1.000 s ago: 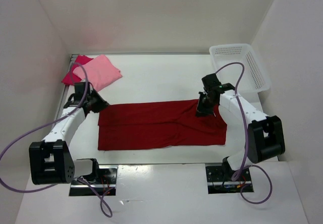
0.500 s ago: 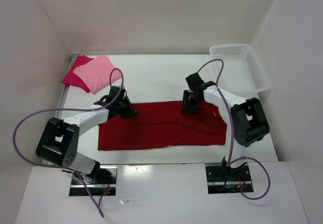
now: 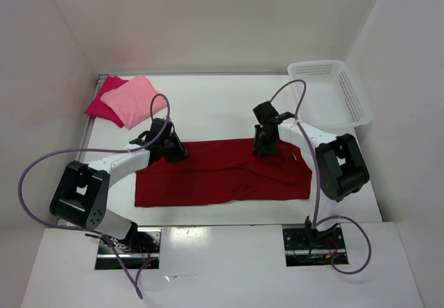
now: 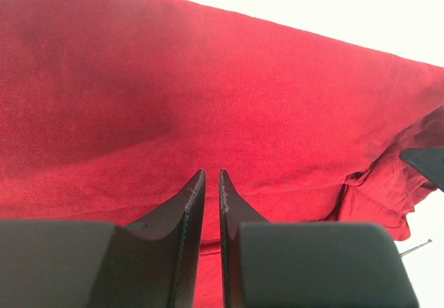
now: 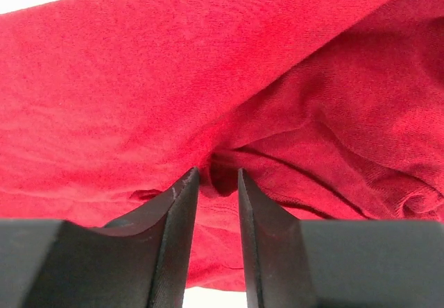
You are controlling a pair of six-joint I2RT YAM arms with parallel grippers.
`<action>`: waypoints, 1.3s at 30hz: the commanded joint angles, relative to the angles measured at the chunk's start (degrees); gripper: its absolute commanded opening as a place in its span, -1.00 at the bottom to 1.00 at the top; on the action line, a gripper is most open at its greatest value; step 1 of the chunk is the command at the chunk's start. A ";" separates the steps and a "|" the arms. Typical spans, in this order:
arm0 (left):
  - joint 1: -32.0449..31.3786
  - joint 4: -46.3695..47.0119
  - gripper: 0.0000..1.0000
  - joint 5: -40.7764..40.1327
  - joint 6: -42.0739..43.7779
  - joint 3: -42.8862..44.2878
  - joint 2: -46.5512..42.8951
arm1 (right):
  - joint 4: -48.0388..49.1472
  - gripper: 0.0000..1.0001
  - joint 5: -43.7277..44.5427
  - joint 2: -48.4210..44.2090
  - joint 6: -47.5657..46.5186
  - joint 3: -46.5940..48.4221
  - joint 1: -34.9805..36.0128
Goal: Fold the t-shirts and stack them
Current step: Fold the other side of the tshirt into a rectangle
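Closing on a ridge of the dark red shirt (image 3: 222, 173), spread flat on the table (image 3: 208, 107), your right gripper (image 3: 263, 147) seems set to fold it; your left gripper (image 3: 173, 150) is nearly pressed together, cloth hold unclear

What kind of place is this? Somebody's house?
Probably a robot test booth, not a house: plain white walls box in a white table, two robot arms are bolted at its edge, and a dark red shirt lies spread out.
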 commanded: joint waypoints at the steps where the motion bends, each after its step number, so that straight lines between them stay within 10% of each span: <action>1: -0.07 2.24 -0.61 -0.81 -0.46 -0.32 -1.04 | -0.71 -0.32 2.35 0.73 -0.17 2.75 0.19; 7: -0.07 3.38 -0.61 -0.81 -0.99 -0.85 -1.04 | 0.52 -0.35 0.59 1.78 -0.70 2.75 0.71; 15: -0.07 1.20 -0.63 -1.85 -0.37 -0.24 -1.04 | -0.26 -1.00 0.06 -0.67 -0.18 3.20 2.99; 39: 2.73 1.80 -0.66 0.15 2.35 5.20 0.81 | 0.18 -0.68 -14.62 -20.44 21.19 -15.10 13.63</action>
